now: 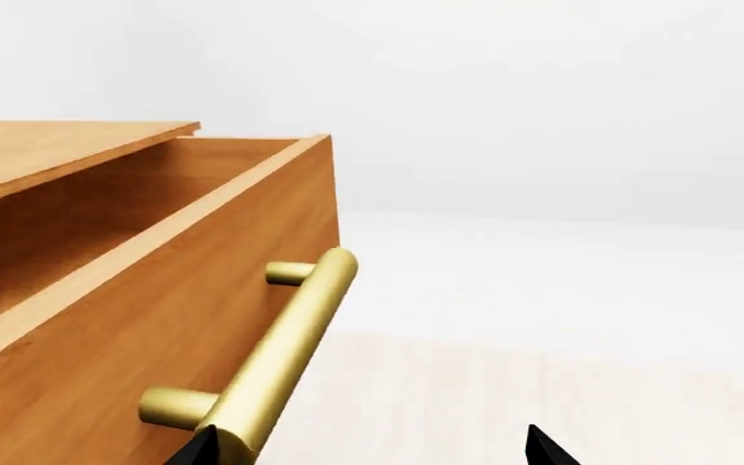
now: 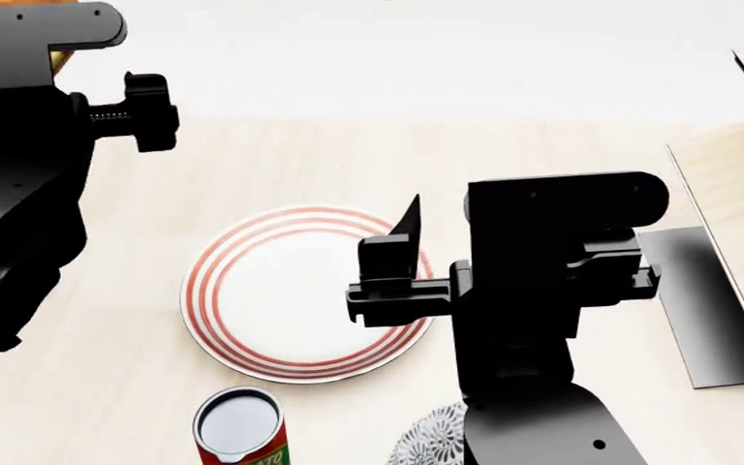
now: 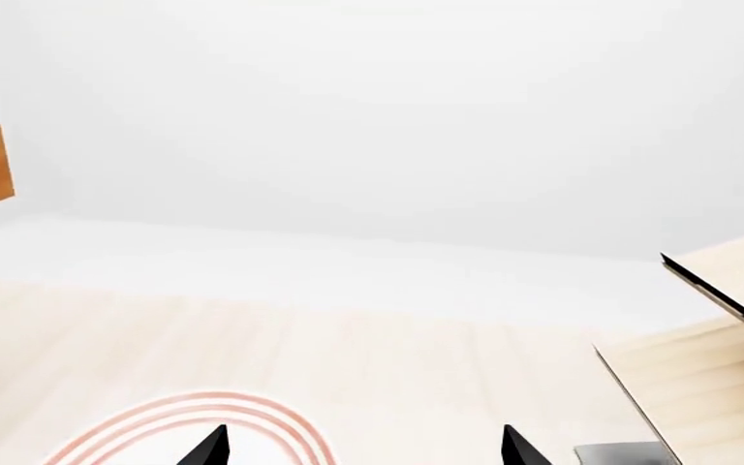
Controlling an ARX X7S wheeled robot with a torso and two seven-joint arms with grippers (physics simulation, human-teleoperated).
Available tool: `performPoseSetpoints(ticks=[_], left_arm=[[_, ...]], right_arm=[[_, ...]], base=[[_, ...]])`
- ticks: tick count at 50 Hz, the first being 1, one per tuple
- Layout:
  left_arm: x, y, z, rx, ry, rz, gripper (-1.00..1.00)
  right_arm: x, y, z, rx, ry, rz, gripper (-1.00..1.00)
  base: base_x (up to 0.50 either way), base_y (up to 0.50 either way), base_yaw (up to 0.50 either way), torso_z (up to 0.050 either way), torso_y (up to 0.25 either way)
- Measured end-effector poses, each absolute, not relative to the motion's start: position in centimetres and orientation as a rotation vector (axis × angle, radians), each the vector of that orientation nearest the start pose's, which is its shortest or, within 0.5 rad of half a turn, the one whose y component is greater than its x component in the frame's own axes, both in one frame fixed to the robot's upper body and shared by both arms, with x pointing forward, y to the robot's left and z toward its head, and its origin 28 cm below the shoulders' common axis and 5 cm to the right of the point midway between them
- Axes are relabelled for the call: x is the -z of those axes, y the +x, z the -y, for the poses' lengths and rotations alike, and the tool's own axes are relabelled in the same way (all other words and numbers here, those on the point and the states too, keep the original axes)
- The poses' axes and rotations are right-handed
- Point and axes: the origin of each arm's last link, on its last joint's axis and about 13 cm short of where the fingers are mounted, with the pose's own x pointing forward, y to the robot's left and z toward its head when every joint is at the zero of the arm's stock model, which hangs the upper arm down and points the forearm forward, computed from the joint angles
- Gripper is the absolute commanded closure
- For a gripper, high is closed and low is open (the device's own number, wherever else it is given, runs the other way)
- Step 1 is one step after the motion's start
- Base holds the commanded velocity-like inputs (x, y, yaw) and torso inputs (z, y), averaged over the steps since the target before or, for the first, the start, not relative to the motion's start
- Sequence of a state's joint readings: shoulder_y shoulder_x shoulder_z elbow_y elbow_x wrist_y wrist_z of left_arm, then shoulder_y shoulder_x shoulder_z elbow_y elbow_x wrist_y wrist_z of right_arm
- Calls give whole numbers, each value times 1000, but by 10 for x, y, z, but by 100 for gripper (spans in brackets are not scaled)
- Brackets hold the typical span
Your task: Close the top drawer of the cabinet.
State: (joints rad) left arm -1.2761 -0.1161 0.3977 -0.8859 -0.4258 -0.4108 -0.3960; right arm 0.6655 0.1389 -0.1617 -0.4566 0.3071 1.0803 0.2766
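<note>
Two black fingertips of the left gripper [image 1: 372, 448] stand apart at the frame's lower edge, one beside the drawer's [image 1: 178, 291] brass handle [image 1: 275, 363]. Right gripper [image 3: 361, 448] open over the plate [image 2: 297, 294].

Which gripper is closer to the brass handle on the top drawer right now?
Left. The left gripper sits right beside the brass handle of the top drawer, one fingertip by the bar. The right gripper hangs over the striped plate, well away.
</note>
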Motion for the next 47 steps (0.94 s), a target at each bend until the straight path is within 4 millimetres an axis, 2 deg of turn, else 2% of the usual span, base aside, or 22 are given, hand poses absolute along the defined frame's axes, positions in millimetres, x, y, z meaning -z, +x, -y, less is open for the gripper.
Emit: performPoseSetpoints(ticks=[4,9,13,18,47], left_arm=[[-224,427,-242,-365,43,-75,-100],[-226,427,-276,-487,47,-81,-100],[-227,425,-295,-554,48,-85,-100],[-228,424,-307,-592,35,-87,-100],[-227,424,-311,-610,34,-86,-100]], right_arm=[[-197,282,78,-42,-68,0,-100],[-195,283,76,-42,-71,-6,-100],[-194,284,75,-42,-72,-10,-100],[-193,284,74,-43,-74,-14,-100],[-190,285,74,-44,-75,-22,-100]], base=[[0,0,0,0,0],[0,0,0,0,0],[0,0,0,0,0],[0,0,0,0,0],[3,4,4,0,0]])
